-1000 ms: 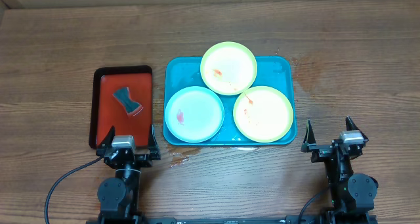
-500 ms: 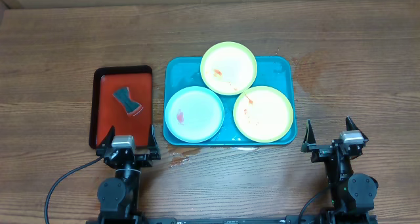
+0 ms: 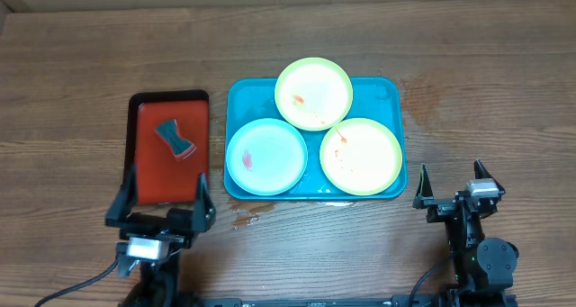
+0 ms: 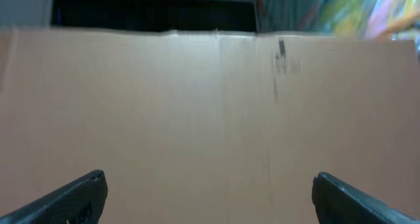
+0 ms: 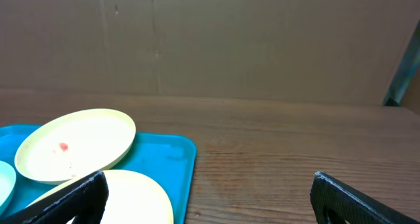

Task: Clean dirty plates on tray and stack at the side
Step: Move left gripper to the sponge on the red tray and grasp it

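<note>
First step: the left gripper [image 3: 162, 199] and right gripper [image 3: 457, 188] are wide open and empty, so the left should grab the sponge [image 3: 175, 138] at its twelve o'clock.

A large turquoise rectangular plastic tray [image 3: 247, 98] is lying flat, carrying three round shallow plastic plates. A pale yellow-green plate [image 3: 313, 93] is overhanging the far rim. A second yellow-green plate [image 3: 360, 156] is sitting front right and a blue-rimmed white plate [image 3: 266, 157] front left, all showing red-orange smears.

The left gripper [image 3: 165, 192] hangs at the lower left of the overhead frame, its two fingers spread wide and pointing toward the top. The right gripper [image 3: 452, 183] sits at the lower right, likewise spread wide, gripping nothing.
</note>
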Action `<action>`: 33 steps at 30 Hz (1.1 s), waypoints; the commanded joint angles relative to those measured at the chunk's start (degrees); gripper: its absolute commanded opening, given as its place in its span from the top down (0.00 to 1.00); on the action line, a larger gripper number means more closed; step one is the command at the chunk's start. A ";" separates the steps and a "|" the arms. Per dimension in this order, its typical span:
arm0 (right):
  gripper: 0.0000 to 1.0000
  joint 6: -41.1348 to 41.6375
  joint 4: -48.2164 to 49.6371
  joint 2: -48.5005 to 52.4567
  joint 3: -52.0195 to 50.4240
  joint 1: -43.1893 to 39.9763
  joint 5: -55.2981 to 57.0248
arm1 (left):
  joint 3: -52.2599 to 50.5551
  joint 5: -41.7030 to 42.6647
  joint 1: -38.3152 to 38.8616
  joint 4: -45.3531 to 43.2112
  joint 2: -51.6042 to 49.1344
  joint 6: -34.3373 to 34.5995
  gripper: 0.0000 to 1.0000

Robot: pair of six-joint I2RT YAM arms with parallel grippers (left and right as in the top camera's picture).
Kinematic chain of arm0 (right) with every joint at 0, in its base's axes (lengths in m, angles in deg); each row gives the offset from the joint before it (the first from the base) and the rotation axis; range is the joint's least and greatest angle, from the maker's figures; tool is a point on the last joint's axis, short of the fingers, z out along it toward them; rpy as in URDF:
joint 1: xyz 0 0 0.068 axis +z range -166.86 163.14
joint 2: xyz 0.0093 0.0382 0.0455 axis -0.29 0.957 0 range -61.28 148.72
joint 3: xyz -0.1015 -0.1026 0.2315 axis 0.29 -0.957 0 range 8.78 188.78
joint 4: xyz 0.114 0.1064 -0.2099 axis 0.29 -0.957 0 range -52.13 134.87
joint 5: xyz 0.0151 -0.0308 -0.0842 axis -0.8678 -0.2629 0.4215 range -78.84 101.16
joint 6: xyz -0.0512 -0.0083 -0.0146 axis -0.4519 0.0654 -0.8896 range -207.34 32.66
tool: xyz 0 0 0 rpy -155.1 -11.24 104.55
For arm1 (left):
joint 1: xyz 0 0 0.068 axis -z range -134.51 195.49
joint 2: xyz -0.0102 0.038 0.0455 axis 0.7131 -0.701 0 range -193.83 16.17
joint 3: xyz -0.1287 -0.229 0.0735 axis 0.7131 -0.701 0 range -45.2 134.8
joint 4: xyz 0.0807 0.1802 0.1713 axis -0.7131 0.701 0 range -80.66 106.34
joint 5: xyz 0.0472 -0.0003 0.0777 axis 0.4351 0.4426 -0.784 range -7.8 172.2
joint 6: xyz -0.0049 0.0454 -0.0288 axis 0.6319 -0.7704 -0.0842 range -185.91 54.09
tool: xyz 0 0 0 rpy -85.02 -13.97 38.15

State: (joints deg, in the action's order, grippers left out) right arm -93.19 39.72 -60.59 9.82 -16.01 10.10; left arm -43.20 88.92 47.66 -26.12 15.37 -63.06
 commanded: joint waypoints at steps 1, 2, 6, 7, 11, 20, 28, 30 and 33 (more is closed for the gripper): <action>0.00 0.00 0.31 -0.50 -0.57 0.28 0.57 | 9.05 -2.80 -0.33 4.22 -4.66 -1.42 0.00; 0.00 0.00 0.31 -0.50 -0.57 0.28 0.57 | 11.98 -2.69 -0.33 6.95 -6.93 -2.62 0.00; 0.00 0.00 0.31 -0.50 -0.57 0.28 0.57 | 29.14 -2.67 -0.33 26.73 -22.36 -7.98 0.00; 0.00 0.00 0.31 -0.50 -0.57 0.28 0.57 | 34.25 -2.51 -0.33 32.52 -27.39 -9.20 0.00; 0.00 0.00 0.31 -0.50 -0.57 0.28 0.57 | 50.49 4.13 -0.33 49.33 -43.85 -12.04 0.00; 0.00 0.00 0.31 -0.50 -0.57 0.28 0.57 | 69.61 -17.05 -0.39 71.89 -68.50 1.66 0.00; 0.00 0.00 0.31 -0.50 -0.57 0.28 0.57 | 70.01 -20.00 -1.09 76.50 -77.96 4.04 0.00; 0.00 0.00 0.31 -0.50 -0.57 0.28 0.57 | 70.01 -21.46 -3.34 77.29 -79.97 13.53 0.00; 0.00 0.00 0.31 -0.50 -0.57 0.28 0.57 | 70.03 -13.79 -8.52 76.98 -82.40 23.04 0.01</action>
State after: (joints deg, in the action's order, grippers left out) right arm -93.17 39.70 -60.66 9.82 -16.01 10.13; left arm 25.34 71.33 44.19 51.25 -64.89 -53.23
